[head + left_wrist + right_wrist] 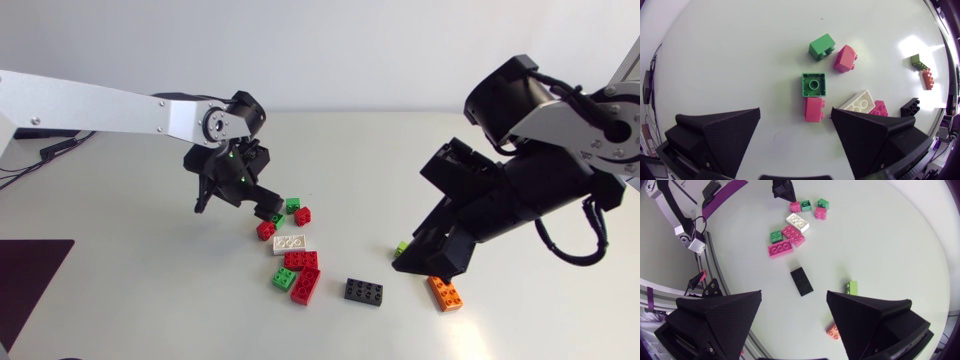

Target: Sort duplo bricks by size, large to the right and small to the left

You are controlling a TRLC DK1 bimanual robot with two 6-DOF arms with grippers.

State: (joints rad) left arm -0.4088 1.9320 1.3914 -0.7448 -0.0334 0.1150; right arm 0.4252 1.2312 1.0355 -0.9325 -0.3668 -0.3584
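Head view sets the loose plastic duplo bricks about the middle of the pale grey worktop (pixel 120 300). A small green square brick (pixel 292 205) touches a small red brick (pixel 302 215), with a second red cube (pixel 266 230), a white flat oblong brick (pixel 290 243) and a long red studded brick (pixel 300 259) close by. A long black brick (pixel 363 291) lies apart, toward the front edge. The left gripper (pixel 235 205) hangs over the small ones, fingers spread, holding nothing. The right gripper (pixel 422 262), likewise spread and empty, stands over a lime brick (pixel 401 247) and an orange brick (pixel 445 292).
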